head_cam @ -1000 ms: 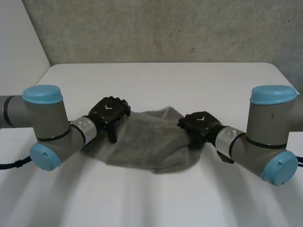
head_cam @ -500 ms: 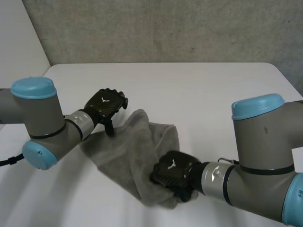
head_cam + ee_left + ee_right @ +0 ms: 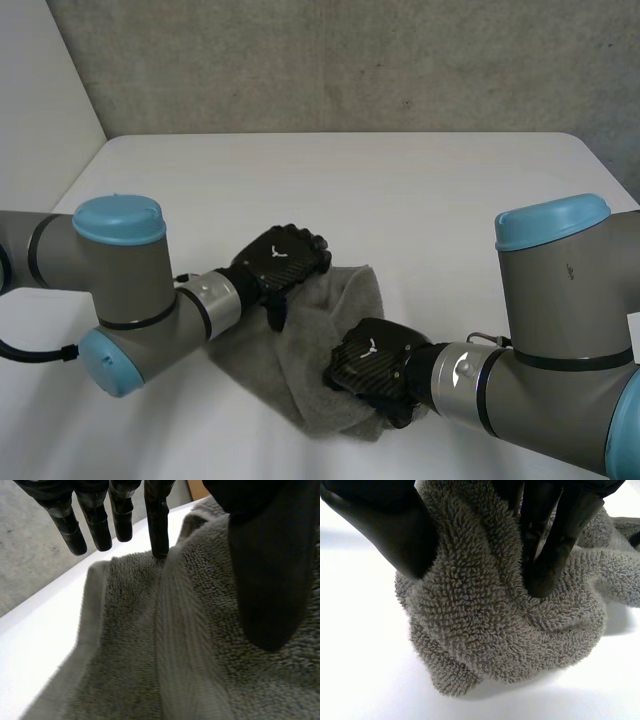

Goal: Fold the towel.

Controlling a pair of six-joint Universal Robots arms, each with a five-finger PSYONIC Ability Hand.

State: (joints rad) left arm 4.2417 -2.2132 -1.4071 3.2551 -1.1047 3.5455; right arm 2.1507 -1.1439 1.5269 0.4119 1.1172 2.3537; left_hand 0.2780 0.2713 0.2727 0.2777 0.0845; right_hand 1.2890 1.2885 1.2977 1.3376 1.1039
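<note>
**head view.** a grey towel [image 3: 300, 378] is seen bunched on the white table [image 3: 420, 200], toward the robot's side of it and between the two arms. the left hand [image 3: 283, 260] is placed at the towel's far edge, where the cloth is drawn up toward the palm. the right hand [image 3: 368, 365] is set on the nearer part of the towel, by its rumpled end. the two hands are near each other, joined by cloth. the left arm [image 3: 120, 290] and the right arm [image 3: 560, 330] are angled inward toward the towel.

**left wrist view.** the towel [image 3: 140, 660] is shown running from under the palm up to the fingertips. a raised fold bearing a flat woven band [image 3: 180, 645] is pinched between one straight finger [image 3: 158, 525] and the thumb [image 3: 270, 580], so the left hand is closed on the towel. its other fingers are held straight and clear of the cloth, just beyond its edge. bare table is visible beside that edge.

**right wrist view.** a thick wad of the towel [image 3: 485, 630] is gripped between the thumb [image 3: 385, 525] and the curled fingers [image 3: 555, 555], whose tips are sunk into the pile. the right hand is thus clamped on the towel. the wad hangs below the hand, and whether its lowest lobe touches the table cannot be told.
</note>
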